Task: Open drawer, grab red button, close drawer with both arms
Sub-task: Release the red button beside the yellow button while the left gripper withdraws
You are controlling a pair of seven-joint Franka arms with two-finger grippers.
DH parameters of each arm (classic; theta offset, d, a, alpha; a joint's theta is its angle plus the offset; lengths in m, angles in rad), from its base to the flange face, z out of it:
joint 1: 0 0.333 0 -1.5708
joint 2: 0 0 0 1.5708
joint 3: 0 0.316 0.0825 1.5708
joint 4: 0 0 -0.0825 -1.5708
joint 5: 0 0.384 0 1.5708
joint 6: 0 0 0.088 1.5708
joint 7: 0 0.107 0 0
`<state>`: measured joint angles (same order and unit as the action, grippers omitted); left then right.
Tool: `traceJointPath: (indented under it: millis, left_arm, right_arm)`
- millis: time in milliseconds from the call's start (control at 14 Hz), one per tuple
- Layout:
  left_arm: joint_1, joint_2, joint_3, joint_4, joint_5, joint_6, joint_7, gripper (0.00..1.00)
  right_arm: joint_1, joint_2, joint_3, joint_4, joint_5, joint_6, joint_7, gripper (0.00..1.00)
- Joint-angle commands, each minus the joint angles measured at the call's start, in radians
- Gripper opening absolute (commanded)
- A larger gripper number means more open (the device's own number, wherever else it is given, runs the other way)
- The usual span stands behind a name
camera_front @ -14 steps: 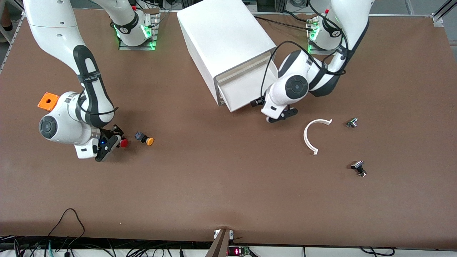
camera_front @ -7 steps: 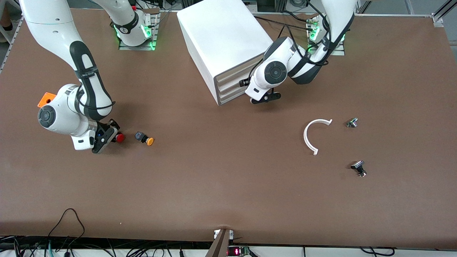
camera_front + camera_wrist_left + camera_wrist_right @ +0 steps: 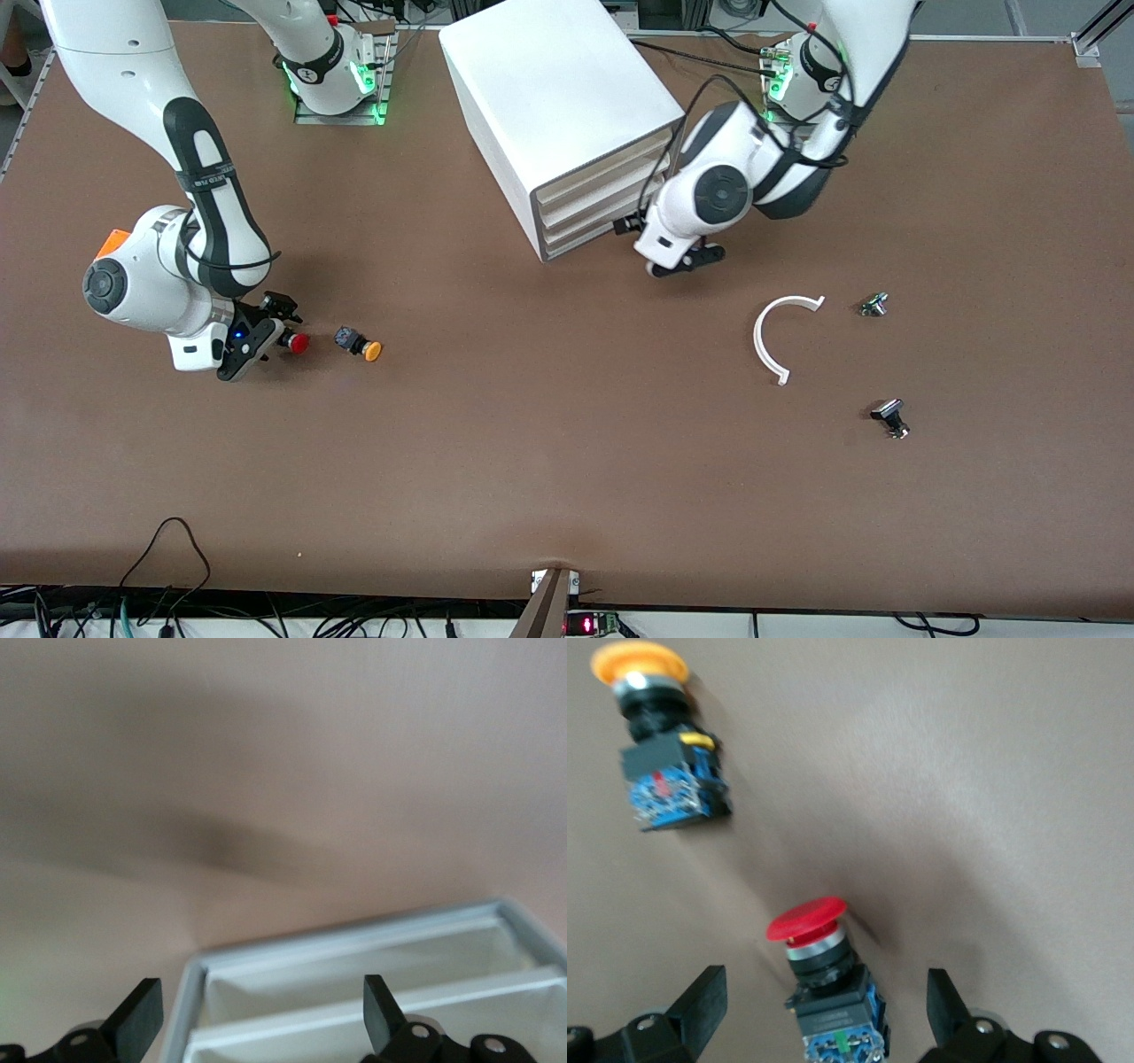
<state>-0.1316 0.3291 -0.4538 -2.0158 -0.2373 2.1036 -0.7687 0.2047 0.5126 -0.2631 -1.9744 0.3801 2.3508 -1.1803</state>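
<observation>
1. Lying nearest the front camera, toward the left arm's end of the table, a small dark metal part point(image 3: 889, 417) rests on the brown table point(image 3: 567, 478).
2. Farther from the camera, a curved white piece point(image 3: 769, 341) lies on the table, with a small silvery part point(image 3: 873, 304) near it, closer to the left arm's end.
3. Toward the right arm's end, the button point(image 3: 296, 342) lies on its side on the table, red cap pointing toward an orange-capped button point(image 3: 359, 344) that lies just beside it and apart from it.
4. The right gripper point(image 3: 257, 341) sits low at the red button. In the right wrist view its fingers point(image 3: 700, 1005) stand spread wide on either side of the button point(image 3: 824, 988) without touching it; the orange-capped button point(image 3: 660, 753) lies clear of them.
5. An orange box point(image 3: 112, 241) shows partly, hidden mostly by the right arm's wrist.
6. The left gripper point(image 3: 682, 261) hangs just in front of the cabinet point(image 3: 549, 97), empty, its fingers point(image 3: 137, 1023) spread wide in the left wrist view.
7. The drawer point(image 3: 585, 232) sits pushed in, flush with the others.
</observation>
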Motion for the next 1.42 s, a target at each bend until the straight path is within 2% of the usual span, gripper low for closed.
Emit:
traceJointPath:
  millis: [0,285,427,569,712,854,1068,1210,1353]
  left_arm:
    - [0.068,-0.079,0.065,0.023,-0.013,-0.017,0.138,0.99]
    - [0.164,-0.194,0.133,0.038,-0.01,-0.033,0.386,0.99]
    - [0.173,-0.24,0.206,0.095,0.031,-0.162,0.503,0.99]
    - [0.173,-0.271,0.23,0.172,0.163,-0.256,0.564,0.99]
    - [0.173,-0.303,0.245,0.238,0.243,-0.327,0.624,0.99]
    - [0.173,-0.321,0.299,0.284,0.259,-0.379,0.692,0.99]
    - [0.171,-0.335,0.319,0.337,0.259,-0.488,0.687,0.99]
    - [0.173,-0.332,0.319,0.368,0.259,-0.504,0.678,0.99]
    - [0.173,-0.331,0.319,0.37,0.254,-0.504,0.677,0.99]
  right_arm:
    - [-0.013,-0.068,0.008,0.044,0.02,-0.112,0.01,1.0]
    - [-0.013,-0.1,0.027,0.161,0.022,-0.29,0.155,1.0]
    - [-0.013,-0.094,0.039,0.233,0.022,-0.376,0.278,1.0]
    - [-0.013,-0.109,0.086,0.272,0.022,-0.403,0.445,1.0]
    - [-0.013,-0.13,0.129,0.289,0.022,-0.425,0.615,1.0]
    - [-0.013,-0.158,0.165,0.29,0.023,-0.438,0.743,1.0]
    - [-0.011,-0.212,0.18,0.289,0.02,-0.464,0.869,1.0]
    - [-0.011,-0.259,0.177,0.29,-0.019,-0.514,0.889,1.0]
    - [-0.013,-0.299,0.17,0.292,-0.132,-0.557,0.887,1.0]
